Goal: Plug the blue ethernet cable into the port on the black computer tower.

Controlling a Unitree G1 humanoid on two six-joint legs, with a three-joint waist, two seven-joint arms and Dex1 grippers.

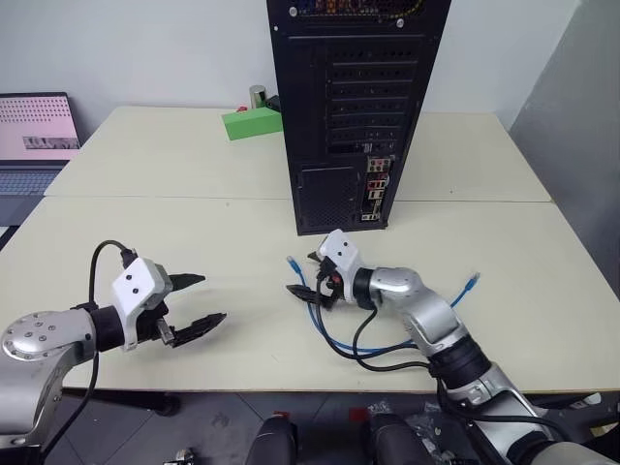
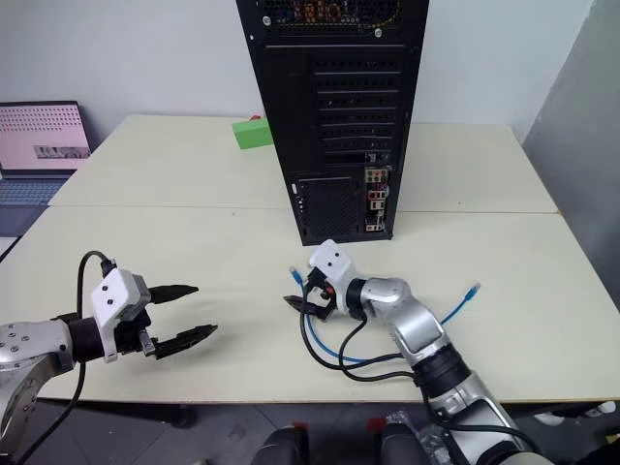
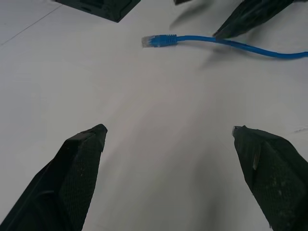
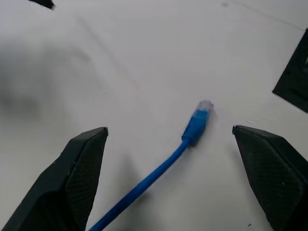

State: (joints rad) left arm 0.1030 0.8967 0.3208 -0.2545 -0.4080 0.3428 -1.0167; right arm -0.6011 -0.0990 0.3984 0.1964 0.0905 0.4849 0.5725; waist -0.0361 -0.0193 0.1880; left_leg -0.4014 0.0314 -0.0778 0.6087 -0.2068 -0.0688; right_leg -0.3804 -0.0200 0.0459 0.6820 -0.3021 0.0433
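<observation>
The black computer tower (image 1: 349, 107) stands upright at the middle of the table, its rear with the strip of coloured connectors (image 1: 376, 189) facing me. The blue ethernet cable (image 1: 334, 339) lies loose on the table in front of it. One clear plug (image 4: 203, 108) lies at the left end, the other plug (image 1: 472, 283) far to the right. My right gripper (image 1: 305, 273) hovers open low over the left plug, which lies between its fingers (image 4: 82, 173) untouched. My left gripper (image 1: 199, 302) is open and empty to the left, pointing toward that plug (image 3: 154, 41).
A green box (image 1: 252, 123) and a metal can (image 1: 257, 95) sit behind the tower on the left. A laptop (image 1: 34, 136) stands off the table's far left. Black arm cables (image 1: 373, 349) loop over the blue cord near the front edge.
</observation>
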